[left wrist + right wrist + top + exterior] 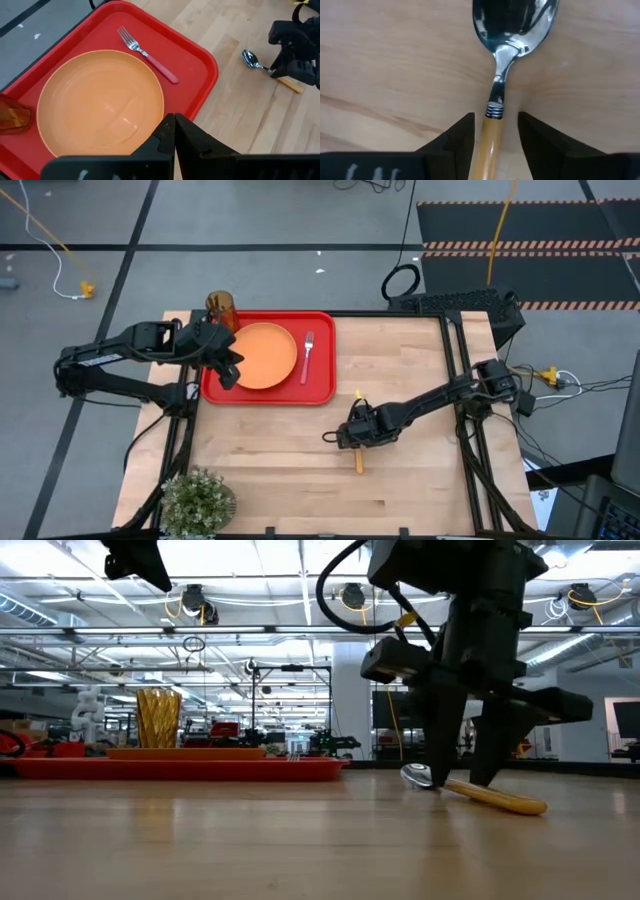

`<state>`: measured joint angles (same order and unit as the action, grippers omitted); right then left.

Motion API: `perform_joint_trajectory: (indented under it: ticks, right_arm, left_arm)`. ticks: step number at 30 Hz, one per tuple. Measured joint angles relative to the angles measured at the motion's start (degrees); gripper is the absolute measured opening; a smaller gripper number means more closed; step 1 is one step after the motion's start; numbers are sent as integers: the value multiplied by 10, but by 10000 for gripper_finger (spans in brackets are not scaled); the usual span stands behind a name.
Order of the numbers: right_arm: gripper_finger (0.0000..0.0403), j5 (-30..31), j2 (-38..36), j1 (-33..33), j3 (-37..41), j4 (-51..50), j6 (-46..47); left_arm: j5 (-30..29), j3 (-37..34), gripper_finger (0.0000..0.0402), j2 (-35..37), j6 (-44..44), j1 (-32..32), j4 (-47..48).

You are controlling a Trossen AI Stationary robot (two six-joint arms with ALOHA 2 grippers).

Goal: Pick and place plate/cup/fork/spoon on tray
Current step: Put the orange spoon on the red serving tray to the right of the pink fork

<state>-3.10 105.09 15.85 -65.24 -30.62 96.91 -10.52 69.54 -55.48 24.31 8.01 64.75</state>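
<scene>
The spoon (495,100), with a silver bowl and an orange-yellow handle, lies flat on the wooden table right of the tray. My right gripper (495,120) points down over it, open. Its fingers stand on either side of the handle just behind the neck, with a gap on each side. The red tray (320,385) holds the orange plate (265,355) and, to the plate's right, the pink-handled fork (308,355). The amber cup (222,308) stands at the tray's far left corner. My left gripper (172,120) hangs shut above the tray's left part.
A potted green plant (197,500) stands at the table's near left corner. Bare wood stretches between the tray and the spoon and along the near edge. A strip of the tray's red floor right of the fork is uncovered.
</scene>
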Motion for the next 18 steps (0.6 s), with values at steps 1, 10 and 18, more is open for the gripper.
perform_joint_trajectory:
  ticks: [1, 10, 18]
  right_arm:
    - [145, 0, 3, 1, 0, 0, -2]
    - [52, -6, 2, -15, 1, -7, -5]
    - [28, -19, -15, -52, 3, 5, -36]
  left_arm:
    - [0, 0, 5, 0, 0, 0, 0]
    - [-1, 0, 5, 0, 2, 0, 2]
    - [-3, 0, 5, 0, 28, 0, 2]
